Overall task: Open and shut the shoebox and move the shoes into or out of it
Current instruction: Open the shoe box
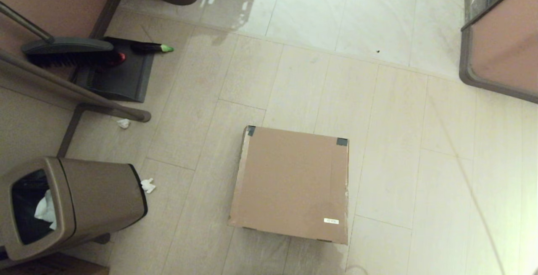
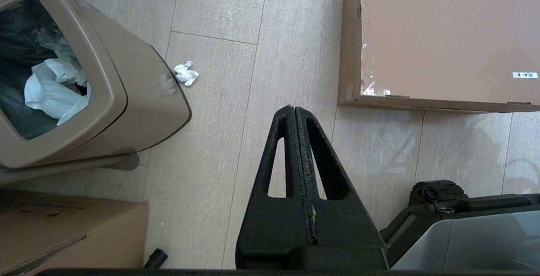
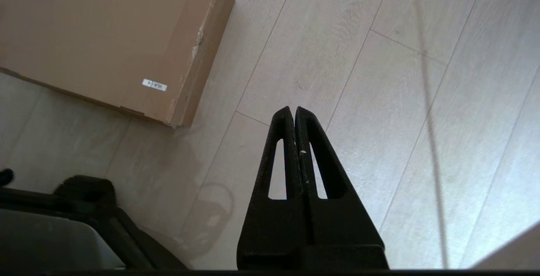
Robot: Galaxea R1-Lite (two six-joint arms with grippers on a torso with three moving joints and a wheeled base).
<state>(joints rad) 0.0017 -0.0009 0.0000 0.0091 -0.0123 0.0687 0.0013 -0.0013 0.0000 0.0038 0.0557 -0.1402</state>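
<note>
Since the shoebox [image 1: 292, 184] lies flat on the floor with its lid down, it is judged to be light, stiff cardboard that would slide on the smooth tiles if pushed sideways. Dark tape is seen at the two far lid corners, so the hinge is taken to be there; the lid is best caught under its near edge, beside the small white label [image 1: 331, 220], and lifted. No shoes are seen in any view.

Scuffed, torn card along the box's edges is shown by the head and wrist views. The left gripper [image 2: 295, 113] is held above bare floor near the box's near-left corner, its fingers pressed together on nothing; the right gripper [image 3: 293, 113], likewise closed and empty, hangs off the near-right corner. Neither arm is caught by the head view, which shows the trash bin [image 1: 84, 201], broom [image 1: 67, 52] and dustpan [image 1: 119, 77] well to the left.
</note>
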